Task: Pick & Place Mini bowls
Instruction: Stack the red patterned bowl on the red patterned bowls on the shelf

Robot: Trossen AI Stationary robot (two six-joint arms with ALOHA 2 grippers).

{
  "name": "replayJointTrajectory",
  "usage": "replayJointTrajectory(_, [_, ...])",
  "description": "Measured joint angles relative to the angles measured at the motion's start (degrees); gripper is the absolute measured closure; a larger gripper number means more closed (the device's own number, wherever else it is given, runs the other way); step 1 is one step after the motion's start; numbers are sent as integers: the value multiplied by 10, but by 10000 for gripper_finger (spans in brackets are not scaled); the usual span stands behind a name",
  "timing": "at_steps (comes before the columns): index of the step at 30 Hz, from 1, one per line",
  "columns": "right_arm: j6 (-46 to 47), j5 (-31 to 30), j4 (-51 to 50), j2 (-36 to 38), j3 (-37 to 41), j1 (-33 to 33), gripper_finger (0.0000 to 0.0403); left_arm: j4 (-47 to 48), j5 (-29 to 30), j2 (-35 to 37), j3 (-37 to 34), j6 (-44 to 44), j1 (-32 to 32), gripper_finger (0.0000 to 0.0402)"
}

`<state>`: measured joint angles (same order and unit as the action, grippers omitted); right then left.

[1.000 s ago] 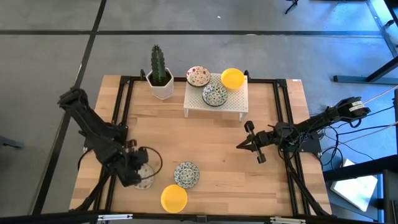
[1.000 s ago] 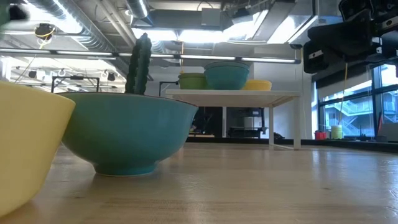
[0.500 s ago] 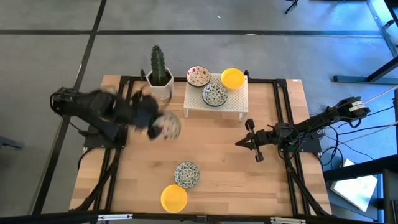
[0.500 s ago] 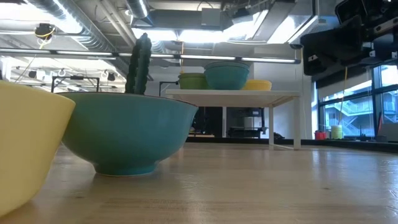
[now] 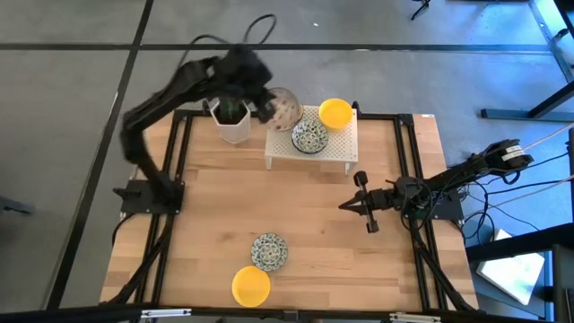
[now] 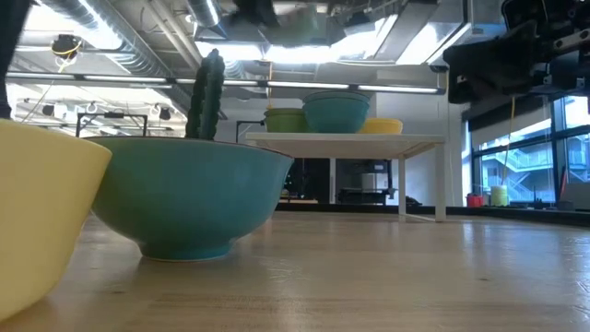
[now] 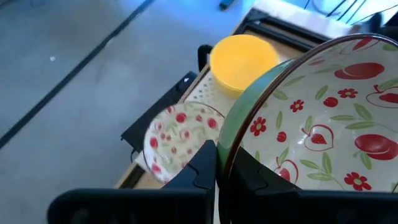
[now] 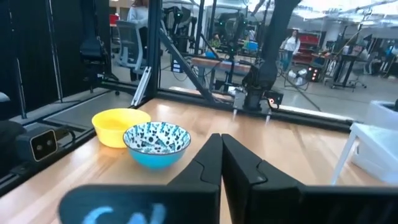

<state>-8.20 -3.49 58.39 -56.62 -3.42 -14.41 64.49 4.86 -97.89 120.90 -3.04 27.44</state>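
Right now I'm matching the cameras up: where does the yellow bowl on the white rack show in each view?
High view: the yellow bowl is upper centre, on the rack's far right corner.
Low view: centre right, at the right end of the rack top.
Left wrist view: top centre, beyond the red floral bowl clamped in the left gripper.
Right wrist view: not in it.
Shared landmark: the white rack.

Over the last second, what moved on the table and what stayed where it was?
The left gripper, shut on a red-speckled bowl at the near left of the table a second ago, carried it across to above the white rack, over the red-speckled bowl lying there. The right gripper, the yellow bowl and patterned bowl near the front, the rack's other bowls and the cactus pot stayed put.
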Motion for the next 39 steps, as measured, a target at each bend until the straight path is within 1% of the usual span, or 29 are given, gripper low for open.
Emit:
replayJointTrajectory(3, [32,0,-7,0,0,0,395,0,-25,-76,57,12,27,394])
replayJointTrajectory(7, [63,0,-28,0,0,0,395,2,-28,-167,129,4,49,394])
replayJointTrajectory(9, [79,0,-43,0,0,0,395,6,-32,-193,139,4,56,394])
replayJointTrajectory(12, [99,0,-60,-2,0,0,395,18,-39,-199,131,7,72,394])
replayJointTrajectory(18, [113,0,-60,-4,0,0,395,70,-22,-194,132,7,101,394])
replayJointTrajectory(20, [112,0,-60,-4,0,0,395,78,-23,-190,141,8,100,394])
replayJointTrajectory(27, [103,-1,-54,-4,0,0,395,84,-27,-184,141,28,98,394])
replayJointTrajectory(33, [91,-41,-50,-4,0,0,395,99,-29,-184,141,39,98,394])
replayJointTrajectory(39, [90,-45,-50,-4,0,0,395,101,-25,-184,141,42,98,394])
